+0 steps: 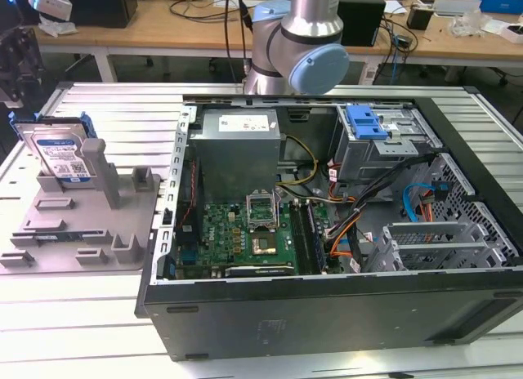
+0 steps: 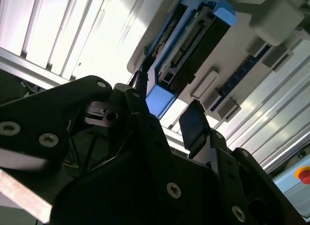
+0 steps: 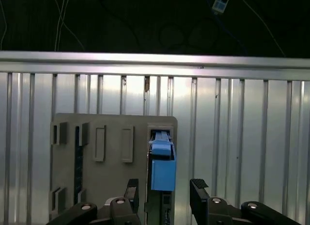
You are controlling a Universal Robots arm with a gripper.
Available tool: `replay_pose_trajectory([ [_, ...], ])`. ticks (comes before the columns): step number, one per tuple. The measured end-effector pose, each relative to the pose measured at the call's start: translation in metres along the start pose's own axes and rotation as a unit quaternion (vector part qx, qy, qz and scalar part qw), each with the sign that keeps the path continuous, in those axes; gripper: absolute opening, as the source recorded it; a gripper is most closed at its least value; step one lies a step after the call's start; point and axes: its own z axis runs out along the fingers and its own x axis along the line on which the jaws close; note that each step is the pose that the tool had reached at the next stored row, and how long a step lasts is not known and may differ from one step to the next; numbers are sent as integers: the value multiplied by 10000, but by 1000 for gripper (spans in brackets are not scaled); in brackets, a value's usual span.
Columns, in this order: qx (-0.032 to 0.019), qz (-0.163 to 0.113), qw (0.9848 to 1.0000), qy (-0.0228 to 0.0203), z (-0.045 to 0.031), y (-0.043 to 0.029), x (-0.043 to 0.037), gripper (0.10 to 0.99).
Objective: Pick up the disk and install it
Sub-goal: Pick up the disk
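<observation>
Disk (image 1: 57, 154) stands on edge in the grey holder (image 1: 122, 224) at the table's (image 1: 73, 322) edge on the exterior view's left, its lower part hidden behind posts, while the first wrist view shows its blue end between the gripper's (image 3: 164, 184) wide-spread fingers (image 3: 198, 193).

The disk (image 1: 51, 138) was silver with a blue-and-white label (image 1: 70, 163), framed in bright blue; its stand (image 1: 122, 224) was grey, the ribbed counter (image 1: 73, 322) silver, the tool (image 3: 164, 191) black.

The disk (image 1: 62, 154) is held upright in a grey holder (image 1: 122, 220) at the exterior view's left, on a slatted table (image 1: 73, 330). An open computer case (image 1: 327, 322) is laid beside the holder, with the robot arm (image 1: 306, 44) behind.
</observation>
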Motion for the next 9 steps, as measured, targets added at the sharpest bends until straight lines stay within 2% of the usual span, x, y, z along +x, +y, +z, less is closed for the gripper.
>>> replay_pose_trajectory([
  [9, 0, -3, 10000, 0, 71, 22, -4, 545],
])
